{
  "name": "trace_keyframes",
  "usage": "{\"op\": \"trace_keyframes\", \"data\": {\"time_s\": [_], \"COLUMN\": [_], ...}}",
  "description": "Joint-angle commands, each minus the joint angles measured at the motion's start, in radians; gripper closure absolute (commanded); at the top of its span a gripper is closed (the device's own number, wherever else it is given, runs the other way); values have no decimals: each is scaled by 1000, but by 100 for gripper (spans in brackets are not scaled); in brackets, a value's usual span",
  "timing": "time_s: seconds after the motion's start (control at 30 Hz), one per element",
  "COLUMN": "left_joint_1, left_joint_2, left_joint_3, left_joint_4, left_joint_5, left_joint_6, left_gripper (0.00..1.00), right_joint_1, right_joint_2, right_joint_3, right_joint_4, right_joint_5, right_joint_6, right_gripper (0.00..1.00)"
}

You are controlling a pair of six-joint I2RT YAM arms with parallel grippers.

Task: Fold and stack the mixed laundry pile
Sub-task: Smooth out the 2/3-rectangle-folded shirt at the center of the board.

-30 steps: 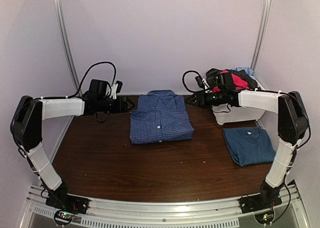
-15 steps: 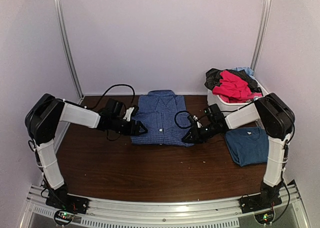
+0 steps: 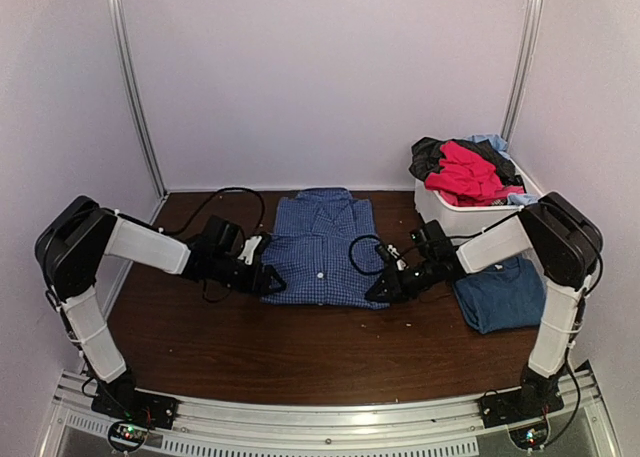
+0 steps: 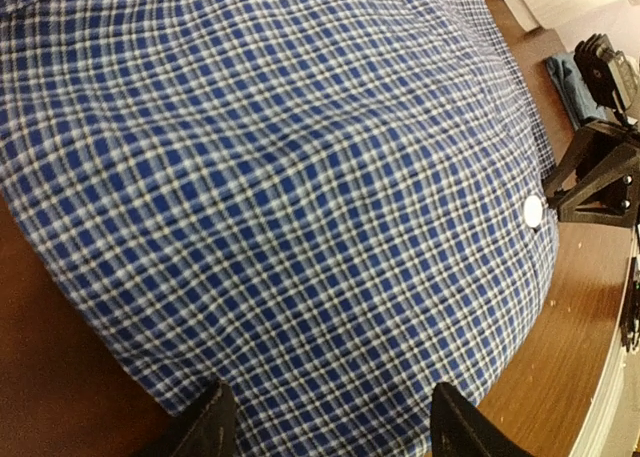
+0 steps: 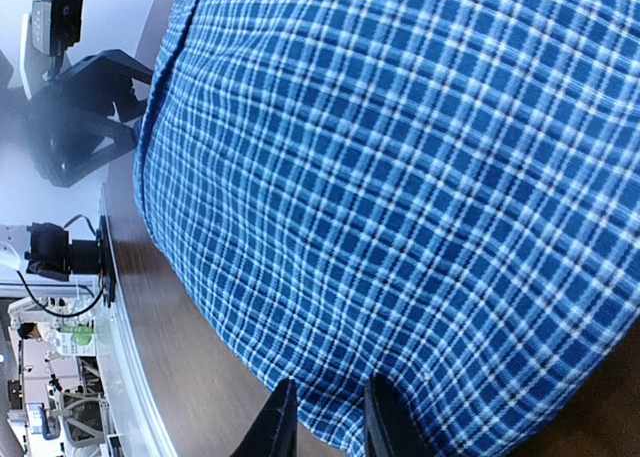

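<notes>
On the dark counter (image 3: 300,347) the folded check shirt (image 3: 320,247) lies centred, with the blue T-shirt (image 3: 505,297) folded to its right and the rest heaped in the bin (image 3: 450,217). In the last second you've dropped both arms from the collar end to the near corners. The left jaws stand wide over the hem. The right jaws have narrowed there, but I cannot tell whether they've pinched cloth. You're likely about to keep working on the shirt where it lies.
</notes>
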Motion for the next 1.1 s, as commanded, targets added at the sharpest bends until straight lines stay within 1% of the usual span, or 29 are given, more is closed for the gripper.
{"op": "trace_keyframes", "data": {"time_s": [0.0, 0.07, 0.13, 0.2, 0.23, 0.3, 0.4, 0.43, 0.53, 0.63, 0.7, 0.8, 0.9, 1.0, 1.07], "left_joint_1": [-5, -2, 1, -1, -1, -1, -1, 1, 10, 16, 11, 5, 5, 25, 46], "left_joint_2": [-183, -265, -298, -270, -249, -203, -105, -69, 15, 79, 108, 149, 176, 224, 260], "left_joint_3": [-103, -113, -83, -27, 3, 46, 148, 180, 263, 356, 404, 441, 433, 392, 389], "left_joint_4": [-39, -24, -16, 0, 16, 65, 112, 117, 115, 11, -36, -86, -69, 33, 60], "left_joint_5": [-41, -49, -29, 37, 63, 87, 106, 102, 102, 49, 35, -8, -11, 22, 45], "left_joint_6": [8, 2, -2, -3, -13, -41, -67, -72, -71, -53, -43, -40, -61, -105, -114], "left_gripper": [29, 25, 19, 14, 11, 9, 8, 8, 13, 25, 34, 42, 47, 51, 51], "right_joint_1": [29, 12, 0, -1, 0, 2, 8, 13, 33, 38, 41, 43, 43, 43, 42], "right_joint_2": [-138, -205, -241, -243, -234, -200, -107, -66, 15, 87, 147, 234, 306, 353, 362], "right_joint_3": [-67, -37, 15, 71, 90, 120, 190, 214, 280, 324, 358, 385, 400, 403, 394], "right_joint_4": [-98, -131, -139, -113, -54, 71, 197, 219, 228, 223, 179, 162, 177, 199, 201], "right_joint_5": [8, 13, -5, -37, -63, -104, -142, -141, -135, -109, -87, -69, -61, -61, -56], "right_joint_6": [-19, -27, -21, 14, 53, 143, 244, 258, 270, 279, 257, 247, 249, 259, 257], "right_gripper": [73, 70, 66, 61, 59, 57, 57, 59, 65, 71, 75, 80, 82, 83, 83]}}
